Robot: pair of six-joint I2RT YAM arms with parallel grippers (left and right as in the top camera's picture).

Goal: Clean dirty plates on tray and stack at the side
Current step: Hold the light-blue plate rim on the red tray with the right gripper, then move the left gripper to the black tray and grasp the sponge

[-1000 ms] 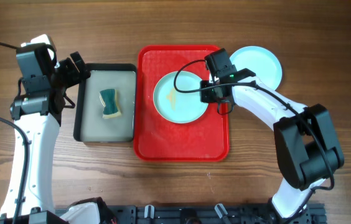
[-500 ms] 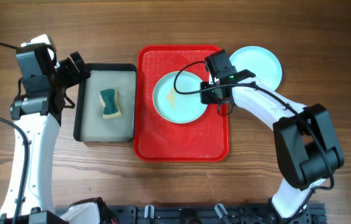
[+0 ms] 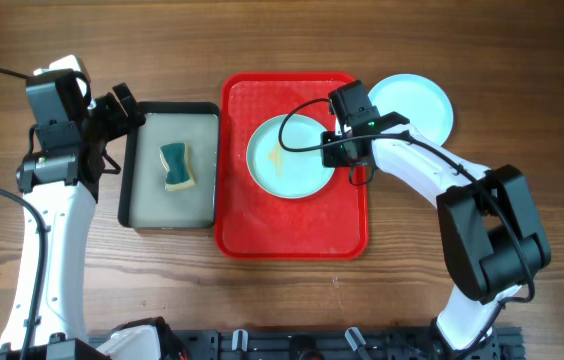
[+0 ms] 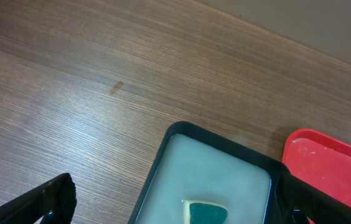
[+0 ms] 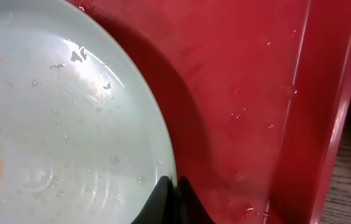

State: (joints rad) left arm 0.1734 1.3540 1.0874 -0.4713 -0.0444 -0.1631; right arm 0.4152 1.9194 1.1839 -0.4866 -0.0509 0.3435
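A pale mint plate (image 3: pixel 287 155) with an orange smear lies on the red tray (image 3: pixel 292 225). My right gripper (image 3: pixel 347 150) is at its right edge. In the right wrist view the gripper (image 5: pixel 177 186) is shut on the wet plate's (image 5: pixel 57 124) rim, one finger on each side, with the tray floor (image 5: pixel 238 93) beneath. A second mint plate (image 3: pixel 417 100) rests on the table just right of the tray. My left gripper (image 3: pixel 127 110) hangs open over the black tray's left edge, its fingers (image 4: pixel 45 199) spread wide and holding nothing.
The black-rimmed tray (image 3: pixel 169 168) left of the red one holds cloudy water and a teal and yellow sponge (image 3: pixel 175 166), also seen as the sponge (image 4: pixel 205 213) in the left wrist view. Bare wood surrounds both trays.
My right gripper's jaws have closed onto the plate's rim. The plate, the left arm and the sponge stay where they were.
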